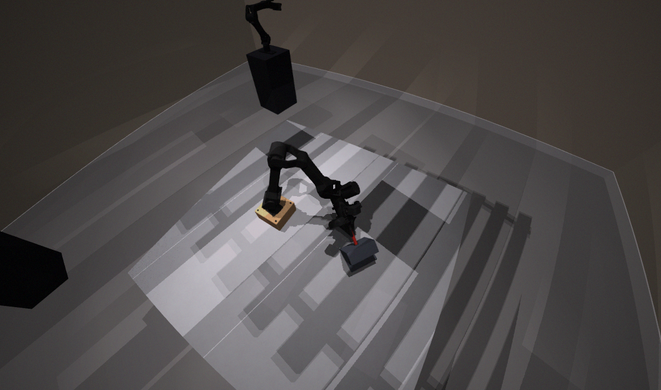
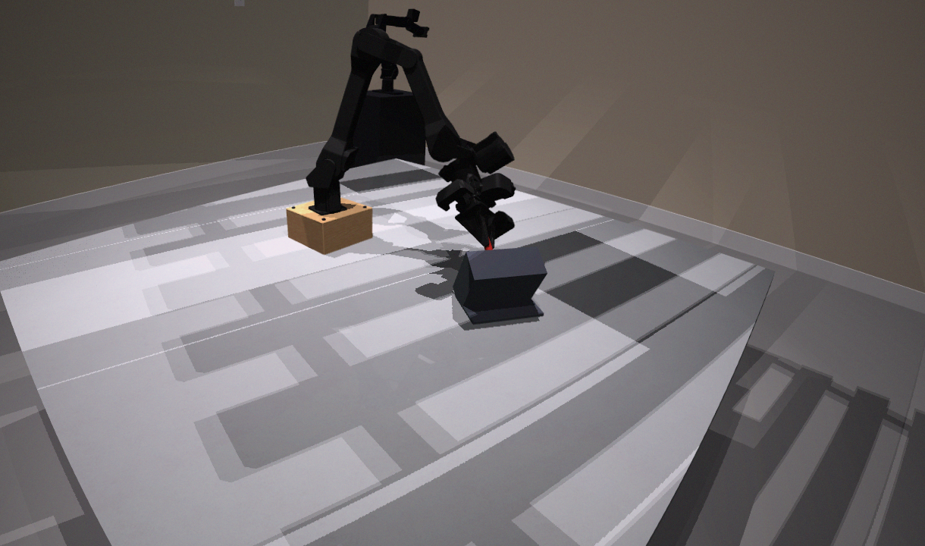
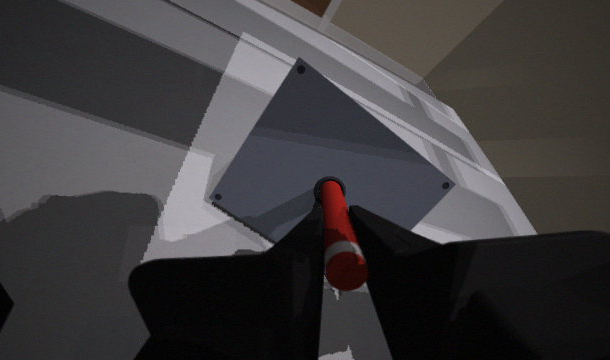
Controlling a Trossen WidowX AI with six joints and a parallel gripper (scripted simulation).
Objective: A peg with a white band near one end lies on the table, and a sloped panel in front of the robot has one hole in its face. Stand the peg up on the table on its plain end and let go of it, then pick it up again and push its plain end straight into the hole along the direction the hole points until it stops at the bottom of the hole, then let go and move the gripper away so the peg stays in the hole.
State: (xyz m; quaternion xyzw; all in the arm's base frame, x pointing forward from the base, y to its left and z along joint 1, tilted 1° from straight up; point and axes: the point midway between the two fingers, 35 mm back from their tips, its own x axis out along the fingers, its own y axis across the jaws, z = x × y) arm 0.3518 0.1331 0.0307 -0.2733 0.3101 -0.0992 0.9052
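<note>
The red peg (image 1: 354, 238) (image 2: 489, 245) (image 3: 336, 215) is held tilted, its white-banded end toward the wrist camera and its plain end at the hole (image 3: 319, 190) in the dark blue-grey sloped panel (image 1: 359, 252) (image 2: 506, 266) (image 3: 285, 160). In the wrist view the plain end appears inside the hole's ring; how deep it sits cannot be told. My gripper (image 1: 352, 232) (image 2: 487, 243) (image 3: 335, 215) is shut on the peg, its fingertips close above the panel's face. In the exterior view the panel hides the peg's lower part.
The arm stands on a wooden block (image 1: 275, 213) (image 2: 326, 230) on the table. A second arm on a dark pedestal (image 1: 272, 79) (image 2: 392, 129) stands at the back. Another dark block (image 1: 20, 271) is at the left of the top view.
</note>
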